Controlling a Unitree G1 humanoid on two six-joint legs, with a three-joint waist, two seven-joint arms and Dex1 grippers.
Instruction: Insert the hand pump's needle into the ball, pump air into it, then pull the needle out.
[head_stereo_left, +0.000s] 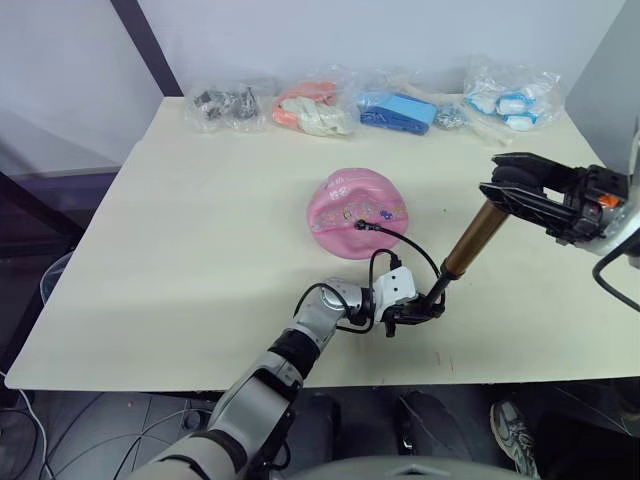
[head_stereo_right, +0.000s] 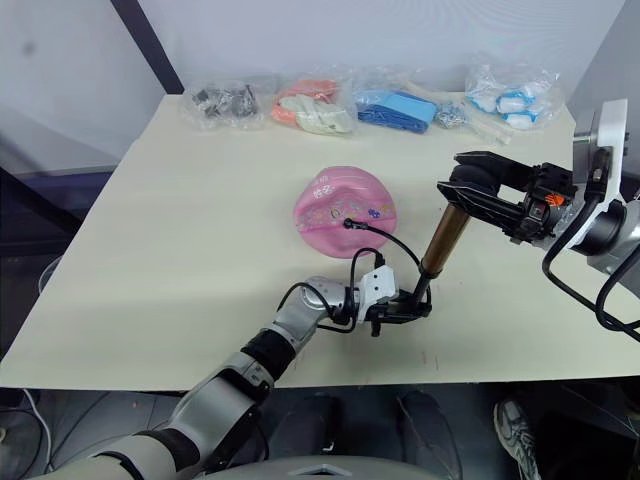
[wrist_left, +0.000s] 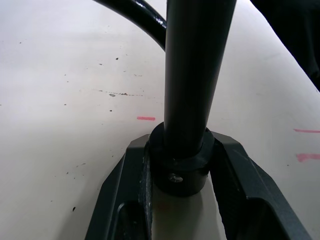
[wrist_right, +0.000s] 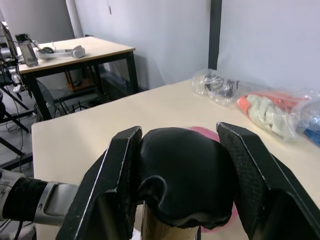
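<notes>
The ball (head_stereo_left: 357, 211), pink and dented, is lying on the table (head_stereo_left: 180, 260) in front of the row of plastic bags (head_stereo_left: 365, 104) along the table's far edge. The needle (head_stereo_left: 360, 226) is sitting at the ball's near side, apparently in the valve, with the thin black hose (head_stereo_left: 412, 248) looping from there toward the robot. The hand pump (head_stereo_left: 464, 246) is standing tilted on the robot's right of the ball. The left gripper (head_stereo_left: 412, 311) is clamping the pump's black base end just above the tabletop. The right gripper (head_stereo_right: 487, 187) is squeezing the black handle (wrist_right: 182, 175) at the pump's top between both fingers.
</notes>
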